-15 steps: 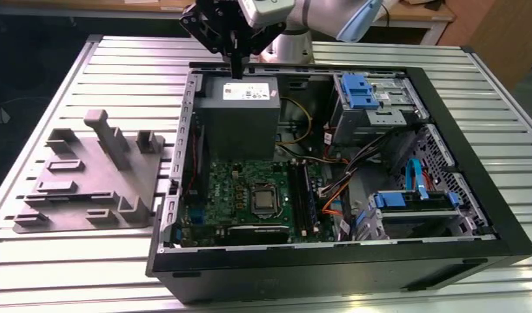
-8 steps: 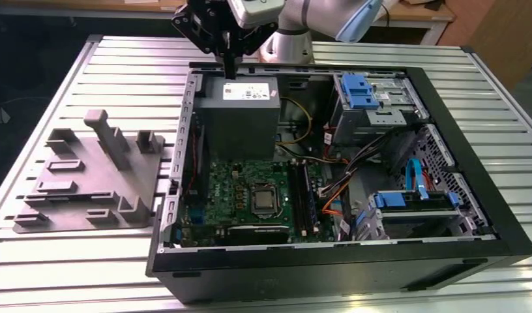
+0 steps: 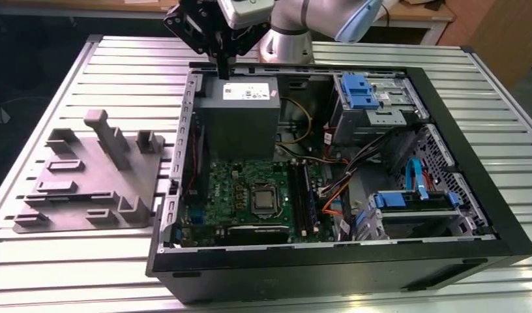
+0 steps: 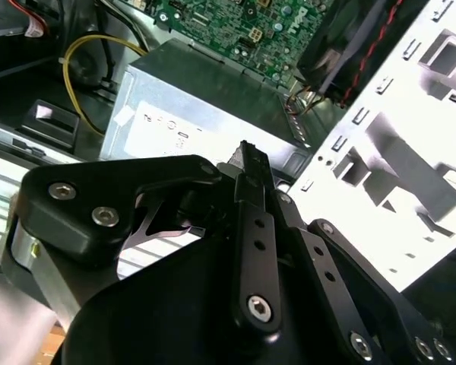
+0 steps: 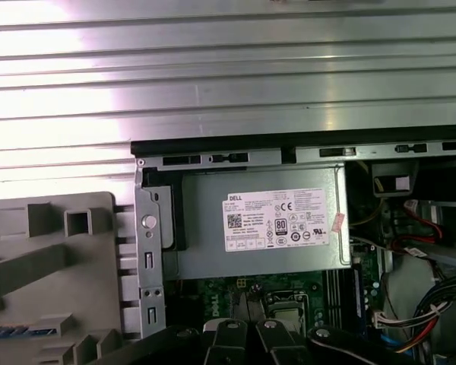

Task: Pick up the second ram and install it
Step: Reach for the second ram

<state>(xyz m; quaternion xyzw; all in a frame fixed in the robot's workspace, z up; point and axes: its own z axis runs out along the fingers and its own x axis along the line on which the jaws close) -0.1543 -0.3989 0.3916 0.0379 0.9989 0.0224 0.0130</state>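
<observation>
Evidently at the pick-up stage, the hand (image 3: 222, 73) hung just above the power supply (image 3: 240, 111) near the rim of the case (image 3: 336, 251), its fingers drawn narrow with nothing visible between them. The second ram (image 5: 11, 332), judged to be the bluish strip resting in the fixture (image 3: 83, 189), lay well off to the hand's side, beyond the case wall. The fixture itself sat on the tabletop (image 3: 75, 274). Inside the case, past the power supply from the hand, lay the motherboard (image 3: 240, 189) with its slots (image 3: 302, 195) along one edge; whether a free one stood ready could not be told. Nothing showed the stick lifted, so the task appeared barely begun, with the reach to the fixture not yet made. The grasp would call for the fingers to spread enough to straddle the thin board. They would then need to come down square to its long edge and close on the flat faces, clear of the fixture's walls, since a skewed grip would likely jam the stick in its seat.
</observation>
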